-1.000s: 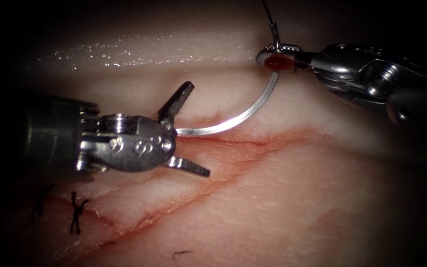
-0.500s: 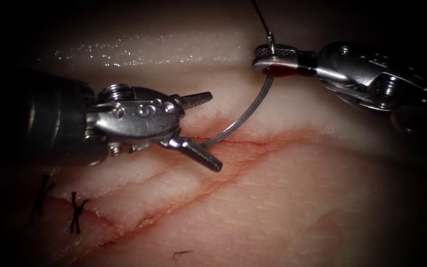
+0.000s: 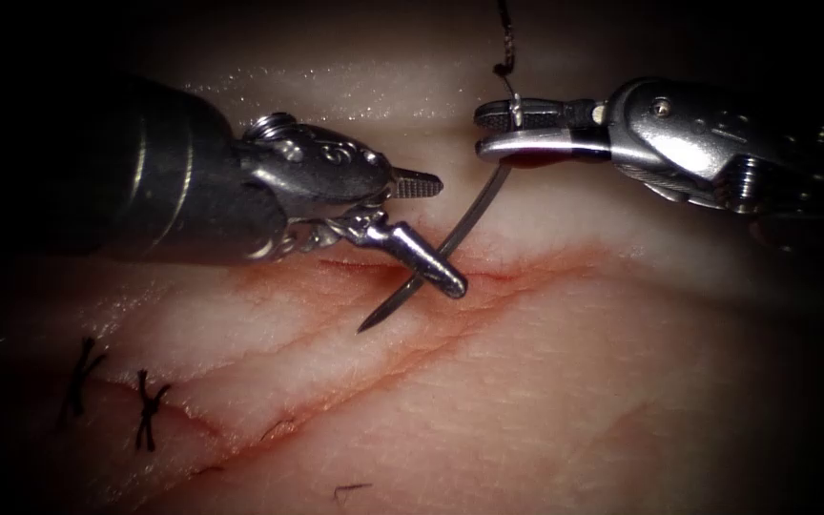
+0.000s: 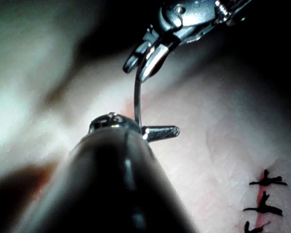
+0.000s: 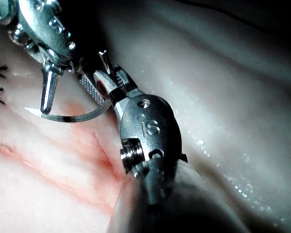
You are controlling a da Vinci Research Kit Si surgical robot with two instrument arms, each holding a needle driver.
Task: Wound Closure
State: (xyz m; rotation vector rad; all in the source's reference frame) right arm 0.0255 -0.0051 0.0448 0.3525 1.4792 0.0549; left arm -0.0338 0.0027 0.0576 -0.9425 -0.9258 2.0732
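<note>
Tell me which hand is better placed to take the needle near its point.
Left. The left hand is open astride the needle near its point, above the cut. The right hand is shut on the needle's thread end, farther from the point. The needle is clear of the tissue.

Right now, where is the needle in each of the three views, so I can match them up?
Endoscope view: needle slants from the right tool across the left tool, tip free above the cut.
Left wrist view: needle between both tools.
Right wrist view: needle likewise.
Shared landmark: finished stitches.
</note>
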